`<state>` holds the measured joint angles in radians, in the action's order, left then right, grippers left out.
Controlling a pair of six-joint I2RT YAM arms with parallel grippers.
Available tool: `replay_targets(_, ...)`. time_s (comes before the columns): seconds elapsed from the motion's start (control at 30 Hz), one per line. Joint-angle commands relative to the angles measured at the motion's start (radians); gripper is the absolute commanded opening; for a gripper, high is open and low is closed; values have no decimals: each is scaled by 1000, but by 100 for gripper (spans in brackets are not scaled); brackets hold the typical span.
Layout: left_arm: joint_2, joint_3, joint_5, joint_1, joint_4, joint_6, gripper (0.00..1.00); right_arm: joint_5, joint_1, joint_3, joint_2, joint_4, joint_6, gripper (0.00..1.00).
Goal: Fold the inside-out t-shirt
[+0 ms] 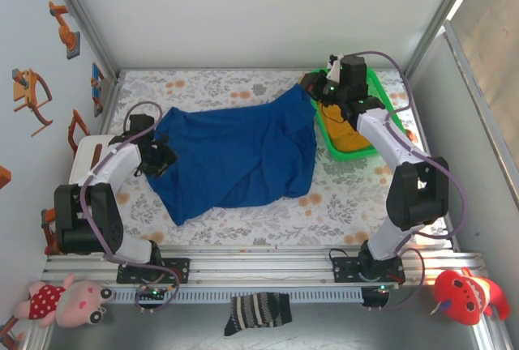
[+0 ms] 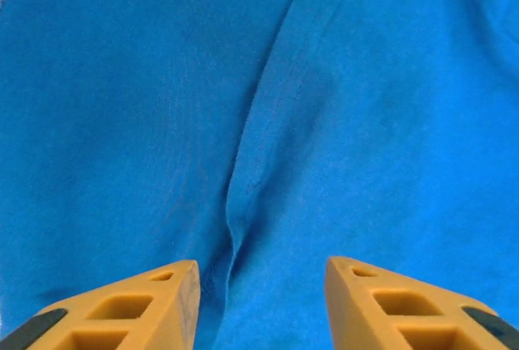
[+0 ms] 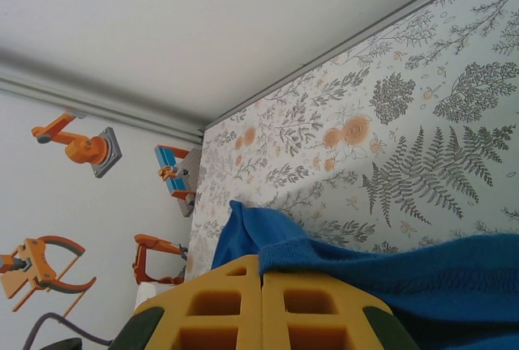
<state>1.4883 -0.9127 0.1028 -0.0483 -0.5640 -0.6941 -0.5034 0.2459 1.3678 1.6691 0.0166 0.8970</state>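
Right gripper [image 3: 261, 259] pinches t-shirt [image 1: 235, 155] hem (fingers together); left gripper [image 2: 261, 266] parted, empty above it

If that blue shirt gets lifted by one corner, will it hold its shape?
Probably not: the shirt lies creased and sags from the right tool, so it looks floppy. Likely light, being thin cloth. Pushed, it would probably wrinkle, not slide.

White back wall [image 1: 259, 10]; arm stickers [image 1: 63, 30] on left wall [image 1: 24, 10]; floral-print tabletop [image 1: 219, 87].

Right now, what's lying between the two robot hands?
The blue t-shirt, spread over the table from the left gripper to the right gripper. The top view shows it.
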Motion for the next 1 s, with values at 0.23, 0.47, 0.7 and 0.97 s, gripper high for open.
replay_targets(0.23, 146, -17, -54, -25, 39, 8, 39, 14, 2, -12, -43, -40, -15, 0)
replay_targets(0.47, 203, -39, -68, -25, 53, 28, 6, 9, 2, -4, -47, -36, -14, 0)
replay_targets(0.7, 121, -265, -90, 3, -85, 121, 0, -26, -19, 59, -83, 21, -26, 0)
replay_targets(0.97, -54, -676, 156, 154, -170, 128, 0, -82, -104, 192, -210, 67, 4, 0)
